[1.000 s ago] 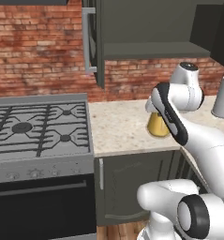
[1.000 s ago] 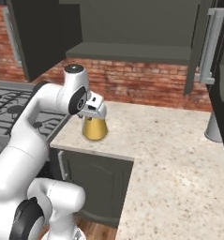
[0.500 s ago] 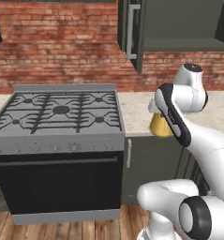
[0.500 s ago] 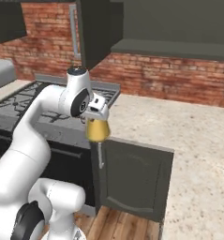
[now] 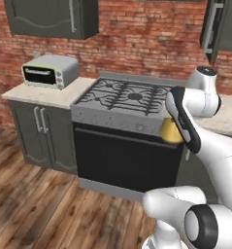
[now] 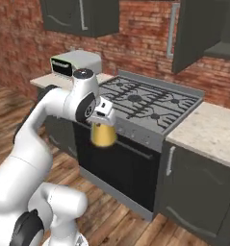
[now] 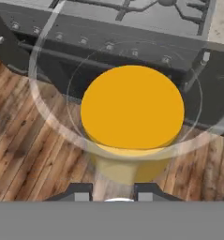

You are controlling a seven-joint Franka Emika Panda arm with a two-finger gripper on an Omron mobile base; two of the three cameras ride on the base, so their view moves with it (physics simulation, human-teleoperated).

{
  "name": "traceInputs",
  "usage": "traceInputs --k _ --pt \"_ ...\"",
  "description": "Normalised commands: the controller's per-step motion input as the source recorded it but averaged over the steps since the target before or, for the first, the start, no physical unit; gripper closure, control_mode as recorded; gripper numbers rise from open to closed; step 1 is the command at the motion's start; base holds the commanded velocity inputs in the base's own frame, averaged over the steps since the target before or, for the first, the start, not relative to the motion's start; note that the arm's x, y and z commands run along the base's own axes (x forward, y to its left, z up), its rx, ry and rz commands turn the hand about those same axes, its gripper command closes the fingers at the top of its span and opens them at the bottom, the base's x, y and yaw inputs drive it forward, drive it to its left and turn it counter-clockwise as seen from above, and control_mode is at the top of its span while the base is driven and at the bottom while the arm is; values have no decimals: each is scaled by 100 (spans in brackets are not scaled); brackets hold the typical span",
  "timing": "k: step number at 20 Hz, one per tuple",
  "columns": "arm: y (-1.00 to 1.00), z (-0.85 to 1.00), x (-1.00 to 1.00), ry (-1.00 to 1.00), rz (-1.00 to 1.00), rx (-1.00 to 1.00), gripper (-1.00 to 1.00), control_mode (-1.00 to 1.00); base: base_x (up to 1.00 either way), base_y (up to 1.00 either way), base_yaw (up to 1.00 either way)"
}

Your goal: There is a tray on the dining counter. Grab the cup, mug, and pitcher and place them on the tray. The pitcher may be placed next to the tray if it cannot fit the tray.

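Hand view: the pitcher point(image 7: 132, 117) is gripped at 6 o'clock by the gripper point(image 7: 114, 192), hung upright so nothing spills, with the stove point(image 6: 150, 103) at 12 o'clock.

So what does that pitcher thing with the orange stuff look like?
The pitcher is clear glass, with a wide flared rim and amber-orange liquid inside. The pincer holds it upright by the top, so it hangs in the air in front of the black oven, above the wooden floor. Nothing else touches it.
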Motion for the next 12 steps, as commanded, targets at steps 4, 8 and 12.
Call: traceInputs --k 4,8,12 --pt "0 0 0 0 0 0 100 100 -18 81 69" --pt "0 0 0 0 0 0 100 100 3 40 76" --pt "0 0 0 0 0 0 100 100 51 6 83"
